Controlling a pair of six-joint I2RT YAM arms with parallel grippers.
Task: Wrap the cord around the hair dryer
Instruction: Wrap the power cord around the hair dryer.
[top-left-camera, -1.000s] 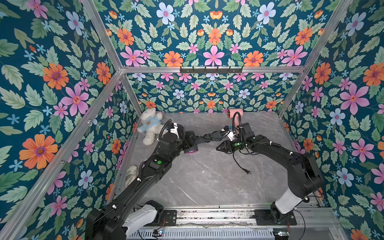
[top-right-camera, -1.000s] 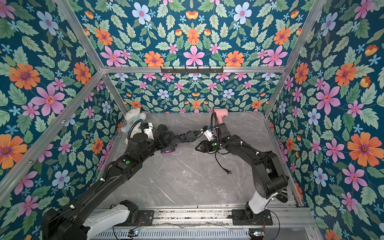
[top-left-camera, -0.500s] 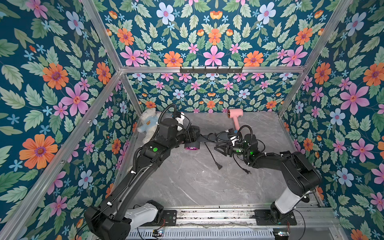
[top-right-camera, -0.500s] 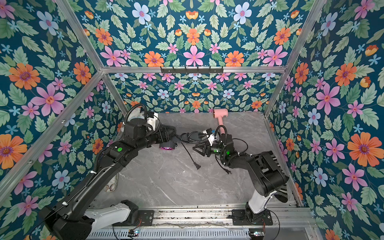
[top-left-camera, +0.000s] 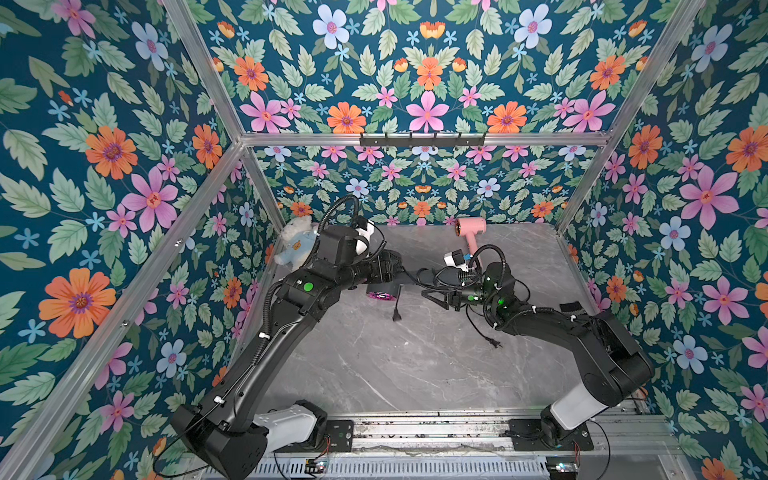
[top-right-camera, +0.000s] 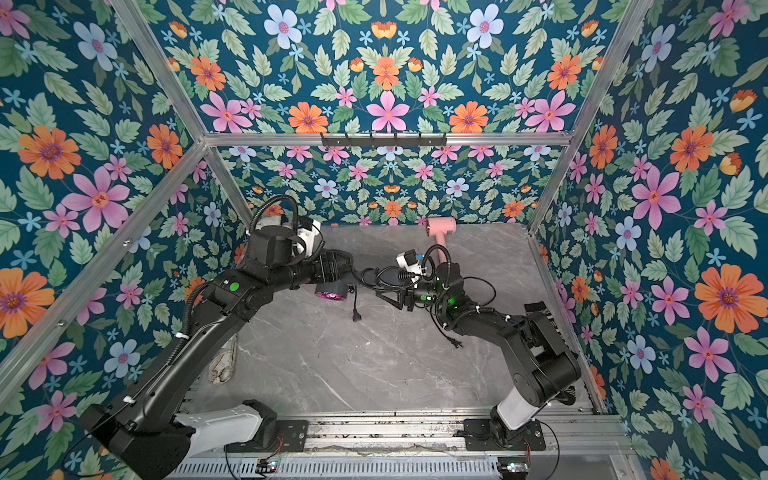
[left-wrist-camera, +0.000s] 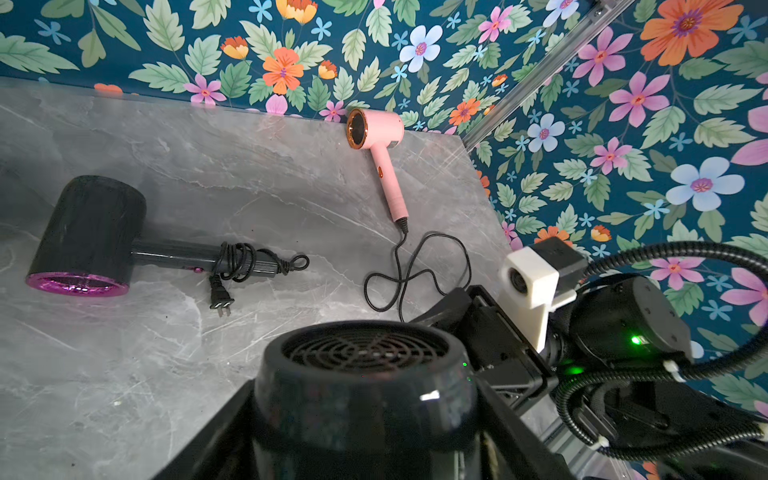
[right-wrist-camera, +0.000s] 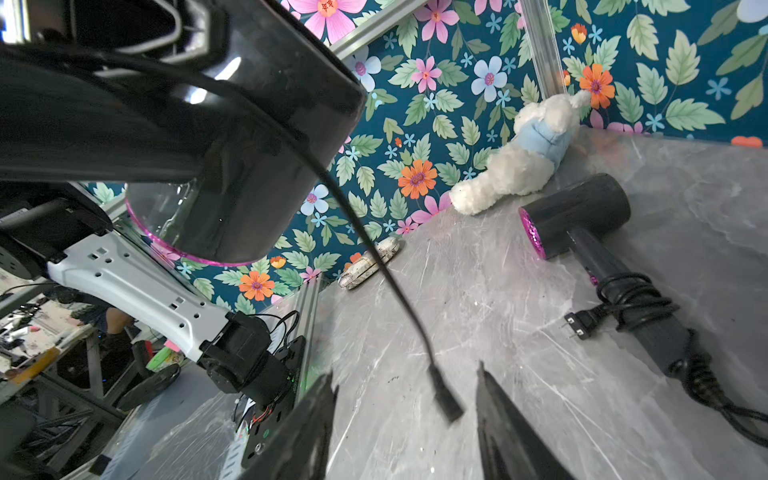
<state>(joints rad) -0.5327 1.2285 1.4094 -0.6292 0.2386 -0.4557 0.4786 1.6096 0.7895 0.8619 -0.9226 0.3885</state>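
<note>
Held: black hair dryer with magenta ring (top-left-camera: 379, 289), up off grey marble worktop (top-left-camera: 415, 365), mid, toward far edge, clamped in left end effector (left-wrist-camera: 363, 415). Its black cord (right-wrist-camera: 386, 274) dangles, plug (right-wrist-camera: 446, 405) loose near right end effector (top-left-camera: 436, 296); jaws apart, gripping nothing.

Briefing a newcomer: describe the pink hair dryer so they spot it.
Find the rear floral wall behind the grey marble table. The pink plastic hair dryer lies at its foot, right of centre. It is pink; the held dryer and the wrapped dryer are black.

Overhead stereo pair — close wrist views
</note>
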